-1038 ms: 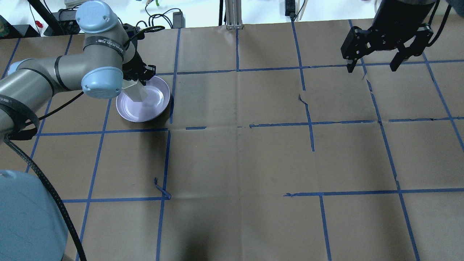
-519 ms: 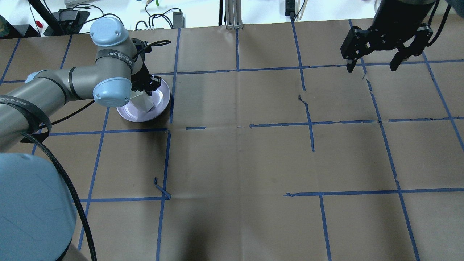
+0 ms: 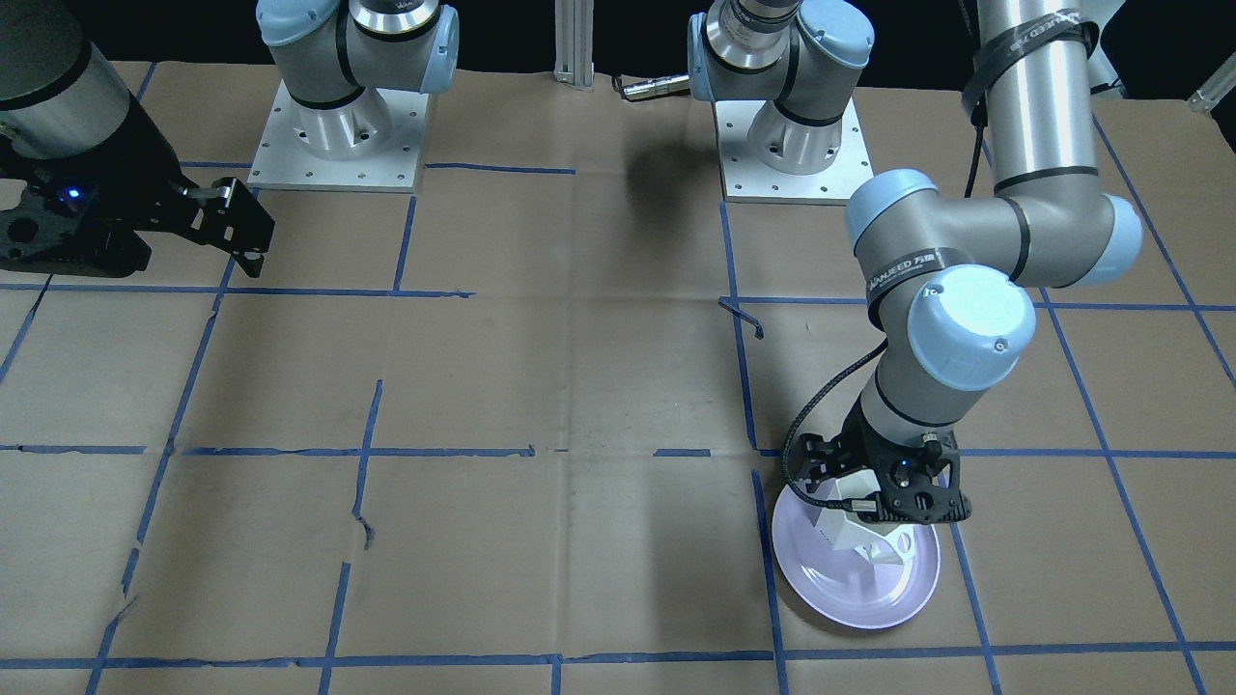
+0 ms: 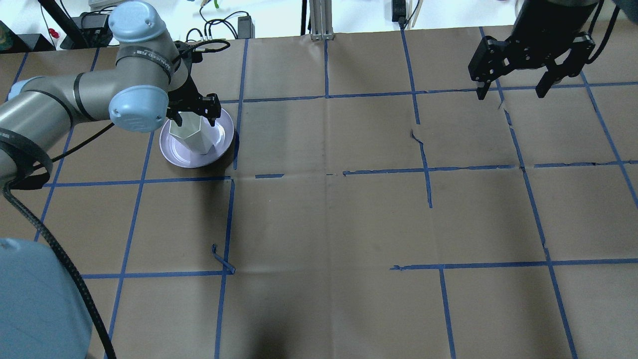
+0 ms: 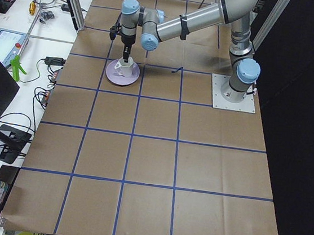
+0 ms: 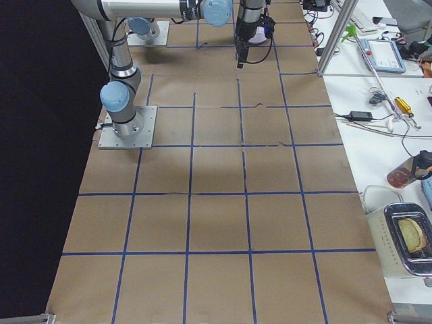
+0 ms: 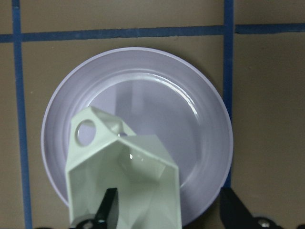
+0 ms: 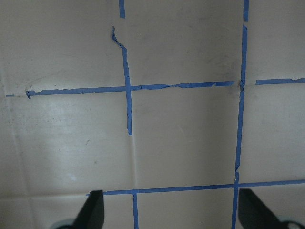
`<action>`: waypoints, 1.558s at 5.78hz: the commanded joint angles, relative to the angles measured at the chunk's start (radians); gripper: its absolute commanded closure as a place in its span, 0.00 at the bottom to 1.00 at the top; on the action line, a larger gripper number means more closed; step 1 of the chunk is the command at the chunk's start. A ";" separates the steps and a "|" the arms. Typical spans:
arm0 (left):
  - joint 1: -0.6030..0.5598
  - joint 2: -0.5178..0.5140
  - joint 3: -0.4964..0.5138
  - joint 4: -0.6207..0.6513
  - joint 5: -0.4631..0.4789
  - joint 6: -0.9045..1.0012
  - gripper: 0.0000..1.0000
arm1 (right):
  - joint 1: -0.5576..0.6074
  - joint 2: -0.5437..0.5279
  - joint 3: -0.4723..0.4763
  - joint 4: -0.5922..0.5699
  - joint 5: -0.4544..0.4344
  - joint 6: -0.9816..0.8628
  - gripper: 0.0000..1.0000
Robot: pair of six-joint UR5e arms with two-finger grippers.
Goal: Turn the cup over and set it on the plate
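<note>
Cup [image 4: 192,137]: judged light, stiff, slick, chippable; best taken at the rim wall.
Left gripper [image 4: 194,118]: spread, nothing gripped.
Right gripper [image 4: 511,93]: spread, empty.

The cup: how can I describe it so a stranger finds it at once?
On the brown table with blue tape lines, find the pale purple plate under the left claw. The cup stands on it: white, flat-sided, angular, unlike the round plate.

1. The left wrist view's bottom edge cuts off part of the cup [image 7: 125,181] and most of the left gripper [image 7: 171,212].
2. Facing the robot, that gripper hides part of the cup and of the plate [image 3: 840,600]'s rim.
3. Overhead, the picture's top edge crops the right arm [image 4: 548,20].
</note>
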 commanded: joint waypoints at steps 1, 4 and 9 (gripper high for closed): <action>-0.011 0.139 0.118 -0.416 -0.055 -0.062 0.00 | 0.000 0.000 0.000 0.000 0.000 0.000 0.00; -0.055 0.293 0.129 -0.602 -0.087 -0.109 0.00 | 0.000 0.000 0.000 0.000 0.000 0.000 0.00; -0.099 0.293 0.131 -0.596 -0.072 -0.153 0.00 | 0.000 0.000 0.000 0.000 0.000 0.000 0.00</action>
